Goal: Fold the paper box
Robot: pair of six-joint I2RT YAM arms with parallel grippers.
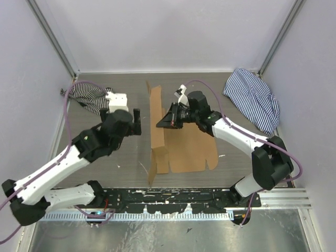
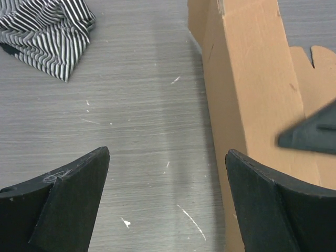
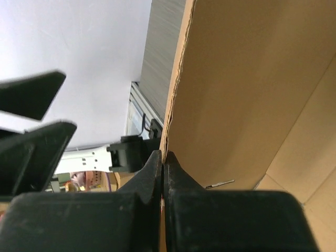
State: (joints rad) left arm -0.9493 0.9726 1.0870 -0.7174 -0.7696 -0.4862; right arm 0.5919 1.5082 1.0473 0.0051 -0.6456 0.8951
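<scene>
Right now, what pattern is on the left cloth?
Black-and-white stripes on the cloth, clearest in the left wrist view.

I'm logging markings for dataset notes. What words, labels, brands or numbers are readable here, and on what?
None is readable.
The paper box is plain brown, without print.
The blue striped cloth and the black striped cloth show no label.
Coloured patches low in the right wrist view are too blurred to read.
</scene>
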